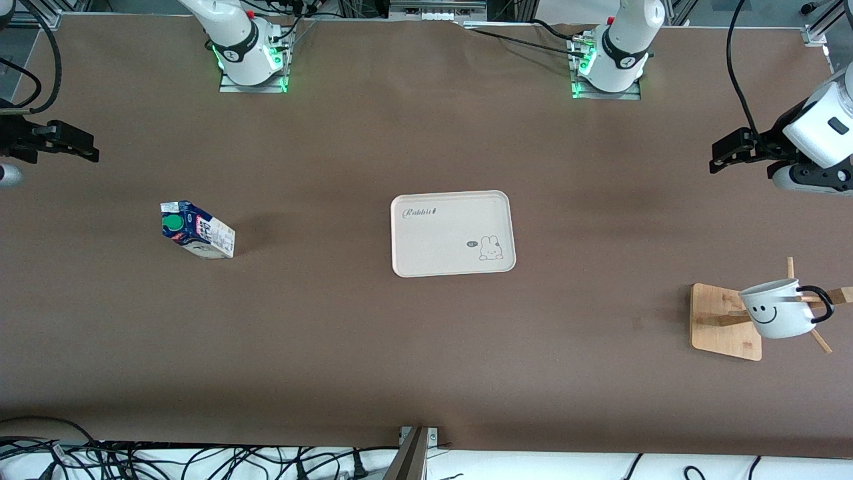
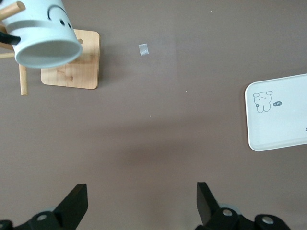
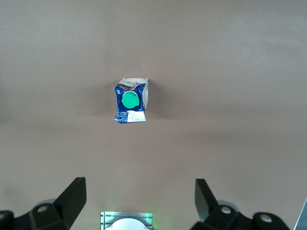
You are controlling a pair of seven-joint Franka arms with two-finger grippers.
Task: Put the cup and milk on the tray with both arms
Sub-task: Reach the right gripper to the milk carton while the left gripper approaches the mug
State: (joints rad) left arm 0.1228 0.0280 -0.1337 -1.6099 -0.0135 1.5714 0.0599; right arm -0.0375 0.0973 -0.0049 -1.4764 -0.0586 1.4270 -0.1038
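Observation:
The cream tray (image 1: 440, 243) lies empty mid-table; one end of it shows in the left wrist view (image 2: 283, 129). The milk (image 1: 197, 231) stands on the table toward the right arm's end and shows with its green cap in the right wrist view (image 3: 130, 100). The cup (image 1: 776, 309) hangs tilted by its black handle on a peg of the wooden stand (image 1: 723, 323) toward the left arm's end; it also shows in the left wrist view (image 2: 45, 33). My left gripper (image 1: 718, 159) (image 2: 142, 201) is open and empty over bare table, apart from the cup. My right gripper (image 1: 92, 152) (image 3: 140, 199) is open and empty over bare table, apart from the milk.
The wooden stand (image 2: 72, 62) has a square base and several pegs sticking out. A small pale scrap (image 2: 143, 49) lies on the table beside the stand. The arm bases (image 1: 250, 57) (image 1: 610, 63) stand at the table's edge farthest from the front camera. Cables lie along the edge nearest to it.

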